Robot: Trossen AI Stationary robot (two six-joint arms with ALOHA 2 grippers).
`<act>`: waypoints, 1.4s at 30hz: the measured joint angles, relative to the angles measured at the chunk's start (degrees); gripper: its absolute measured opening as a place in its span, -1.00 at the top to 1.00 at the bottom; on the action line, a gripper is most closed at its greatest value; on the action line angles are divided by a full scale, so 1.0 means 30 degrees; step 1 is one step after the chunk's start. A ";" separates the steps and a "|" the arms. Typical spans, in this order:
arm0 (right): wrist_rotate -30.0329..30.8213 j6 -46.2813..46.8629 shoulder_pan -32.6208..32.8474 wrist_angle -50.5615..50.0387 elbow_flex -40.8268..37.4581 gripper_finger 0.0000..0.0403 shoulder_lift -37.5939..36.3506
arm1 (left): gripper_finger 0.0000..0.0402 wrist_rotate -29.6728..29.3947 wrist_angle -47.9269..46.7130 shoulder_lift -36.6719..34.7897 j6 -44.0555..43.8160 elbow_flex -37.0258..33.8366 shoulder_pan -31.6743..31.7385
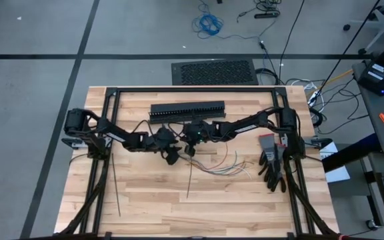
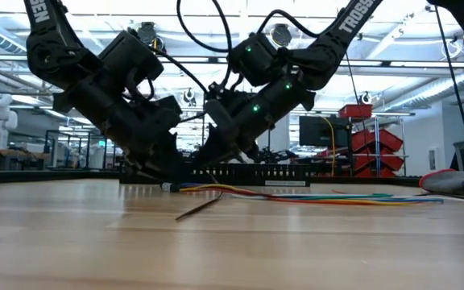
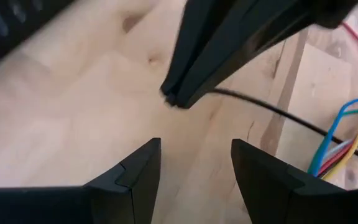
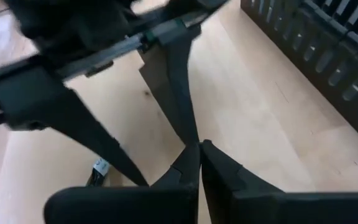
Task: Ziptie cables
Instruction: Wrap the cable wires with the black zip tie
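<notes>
black jointed arms, white lettering, green lights

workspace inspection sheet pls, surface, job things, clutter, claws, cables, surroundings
surface: light wooden plank table, bare at the near side.
job's things: loose bundle of thin coloured wires lying flat; thin dark plastic ziptie strips lie apart.
clutter: long black slotted duct; black gloves.
claws: left claw open, holding nothing; right claw shut on a thin dark strip, just ahead of the left.
cables: blue coiled cable on the floor.
surroundings: grey floor, black vent mat.

Cables (image 3: pixel 344 140) cut off at left wrist view edge.
</notes>
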 joint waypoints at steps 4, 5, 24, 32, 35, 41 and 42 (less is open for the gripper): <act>0.0078 -0.0004 0.0098 0.0112 0.0015 1.00 -0.0001 | 0.04 -0.1155 0.1574 0.0000 0.1006 0.0000 -0.0465; 0.0116 -0.0007 0.0131 0.0156 0.0015 1.00 -0.0052 | 0.04 -0.1389 0.1865 0.0003 0.1121 -0.0036 -0.0563; 0.1406 -0.0138 0.0720 -0.0308 0.0051 1.00 -0.0998 | 0.04 -0.3058 1.2652 0.6175 0.3317 0.0029 -0.1109; 0.1500 0.0086 0.0744 -0.0668 0.0051 1.00 -0.0998 | 0.36 -0.3080 1.4385 0.7293 0.3650 0.0029 -0.1143; 0.1540 0.0202 0.0736 -0.0716 0.0051 1.00 -0.0998 | 0.54 -0.3080 1.4402 0.7293 0.3902 0.0029 -0.1331; 0.2054 0.0226 0.0750 -0.1390 0.0051 1.00 -0.0998 | 0.87 -0.3094 1.4758 0.7290 0.4148 0.0029 -0.1648; 0.2069 0.0232 0.0750 -0.1508 0.0051 1.00 -0.0998 | 0.92 -0.3168 1.4844 0.7286 0.4151 0.0029 -0.1683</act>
